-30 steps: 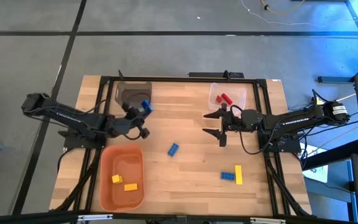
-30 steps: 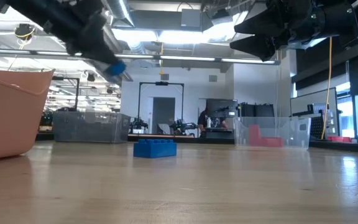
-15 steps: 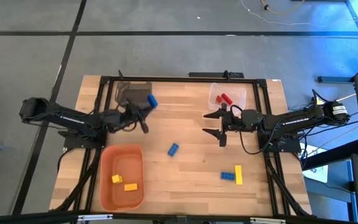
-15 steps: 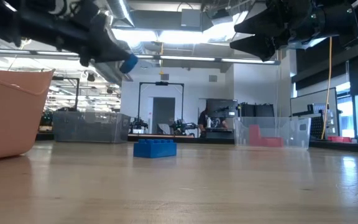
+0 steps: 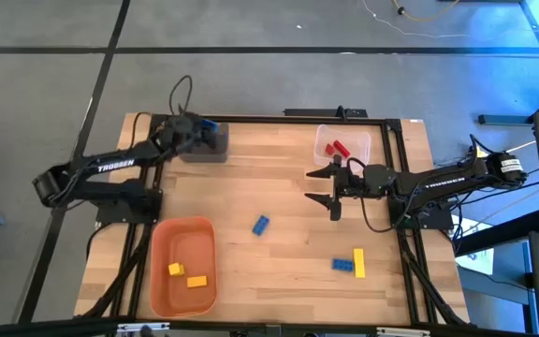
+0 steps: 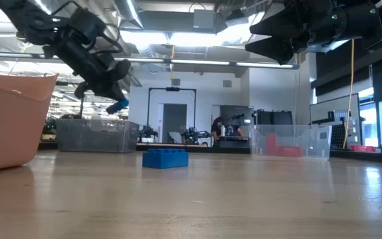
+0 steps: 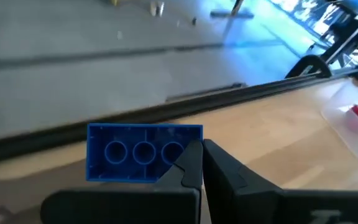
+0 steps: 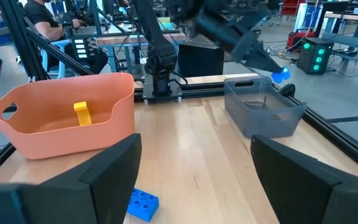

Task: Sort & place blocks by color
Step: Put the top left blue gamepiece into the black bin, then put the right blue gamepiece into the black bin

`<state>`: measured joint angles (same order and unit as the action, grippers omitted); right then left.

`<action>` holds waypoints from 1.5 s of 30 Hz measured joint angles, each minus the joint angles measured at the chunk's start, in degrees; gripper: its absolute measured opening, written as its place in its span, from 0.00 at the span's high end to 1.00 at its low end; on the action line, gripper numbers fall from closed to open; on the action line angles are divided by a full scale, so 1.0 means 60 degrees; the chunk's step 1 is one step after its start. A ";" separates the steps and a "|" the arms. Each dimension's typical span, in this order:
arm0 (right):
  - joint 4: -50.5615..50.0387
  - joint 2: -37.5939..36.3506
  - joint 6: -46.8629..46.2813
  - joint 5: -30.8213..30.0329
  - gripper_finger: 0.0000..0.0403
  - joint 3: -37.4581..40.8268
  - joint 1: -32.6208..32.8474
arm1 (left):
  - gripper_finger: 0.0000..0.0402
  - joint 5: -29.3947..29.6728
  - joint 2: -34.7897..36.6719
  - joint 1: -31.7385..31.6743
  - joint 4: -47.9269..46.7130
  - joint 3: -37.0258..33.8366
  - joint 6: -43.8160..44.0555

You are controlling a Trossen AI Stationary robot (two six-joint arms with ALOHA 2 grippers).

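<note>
Honestly the risky bit is the drop. The left gripper (image 5: 204,126) is pinched tight on a small blue plastic brick (image 5: 210,124) and hangs over the grey plastic bin (image 5: 215,150) at the far left of the wooden table (image 5: 279,187). In the left wrist view the fingers only catch one end of the blue brick (image 7: 143,153), most of it sticks out sideways, so it could twist or slip out early. From above it also looks closer to the bin's far rim than its middle, so I'd guess a release there might clip the wall and bounce onto the table or off the back edge.

The right gripper (image 5: 331,190) waits near the clear plastic bin (image 5: 358,142) with the two red bricks (image 5: 341,149) in it, jaws spread wide, holding nothing. Another blue brick (image 5: 261,225) lies mid-table, and a blue and yellow brick pair (image 5: 351,263) sits touching, which could make a clean one-colour grab tricky. Two yellow bricks (image 5: 187,275) are in the orange plastic bin (image 5: 162,281).
</note>
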<state>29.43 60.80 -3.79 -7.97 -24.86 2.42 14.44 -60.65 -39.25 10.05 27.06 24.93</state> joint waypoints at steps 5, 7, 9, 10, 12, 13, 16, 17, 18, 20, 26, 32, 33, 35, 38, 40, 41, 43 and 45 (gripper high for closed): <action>-0.0003 0.0000 0.0000 0.0000 0.25 0.0000 0.0000 | 1.00 -0.0860 -0.0921 -0.0607 -0.2361 0.0925 0.0483; -0.0003 0.0000 0.0000 0.0000 0.25 0.0000 0.0000 | 1.00 -0.0585 -0.1334 -0.0585 -0.3310 0.1242 0.0429; -0.0003 0.0000 0.0000 0.0000 0.25 0.0000 0.0000 | 1.00 -0.0282 -0.1629 -0.0567 -0.3902 0.1528 0.0429; -0.0003 0.0000 0.0000 0.0000 0.25 0.0000 0.0000 | 1.00 -0.0196 -0.1791 -0.0526 -0.4098 0.1669 0.0429; -0.0003 0.0000 0.0000 0.0000 0.25 0.0000 0.0000 | 1.00 -0.0185 -0.2074 -0.0398 -0.4574 0.1941 0.0462; -0.0003 0.0000 -0.0008 0.0000 0.25 0.0000 0.0000 | 1.00 -0.0156 -0.2204 -0.0334 -0.4896 0.2090 0.0499; -0.0003 0.0001 -0.0015 0.0001 0.25 0.0000 0.0000 | 1.00 -0.0001 -0.2609 -0.0270 -0.5835 0.2586 0.0787; -0.0007 0.0002 -0.0026 0.0000 0.25 0.0000 0.0000 | 1.00 -0.0035 -0.2752 -0.0273 -0.6109 0.2718 0.0924; -0.0007 0.0003 -0.0033 0.0000 0.25 0.0000 0.0000 | 1.00 -0.0104 -0.2905 -0.0273 -0.6380 0.2850 0.1052; -0.0006 0.0003 -0.0036 0.0000 0.25 0.0000 0.0000 | 1.00 -0.0180 -0.3141 -0.0273 -0.6681 0.3062 0.1075; -0.0007 0.0004 -0.0036 0.0000 0.25 0.0000 0.0003 | 0.98 -0.0503 -0.3325 -0.0276 -0.6683 0.3170 0.0740; -0.0010 0.0004 -0.0036 0.0001 0.25 0.0000 0.0001 | 0.82 -0.0549 -0.3325 -0.0276 -0.6752 0.3170 0.0178; -0.0010 0.0004 -0.0036 0.0000 0.25 0.0000 0.0000 | 0.79 -0.0525 -0.3325 -0.0276 -0.6737 0.3170 0.0073; -0.0013 0.0004 -0.0036 0.0000 0.25 0.0000 0.0000 | 0.73 -0.0503 -0.3325 -0.0280 -0.6804 0.3234 -0.0107; -0.0010 0.0004 -0.0036 0.0000 0.25 0.0000 0.0004 | 0.66 -0.0742 -0.3198 -0.0291 -0.6887 0.3662 -0.0362; -0.0007 0.0004 -0.0036 0.0000 0.25 0.0000 0.0000 | 0.64 -0.1138 -0.2864 -0.0272 -0.6935 0.4026 -0.0569; -0.0010 0.0004 -0.0036 0.0000 0.25 0.0000 0.0001 | 0.63 -0.1346 -0.2673 -0.0218 -0.6827 0.4197 -0.0667; -0.0007 0.0004 -0.0036 0.0002 0.25 0.0000 0.0000 | 0.63 -0.1553 -0.2189 -0.0016 -0.6615 0.4442 -0.0818; -0.0010 0.0004 -0.0036 0.0003 0.25 0.0000 0.0004 | 0.63 -0.1613 -0.1557 0.0432 -0.6011 0.4483 -0.1055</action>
<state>29.36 60.82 -4.01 -7.95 -24.86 2.44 4.76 -69.99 -36.65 -26.01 53.96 18.60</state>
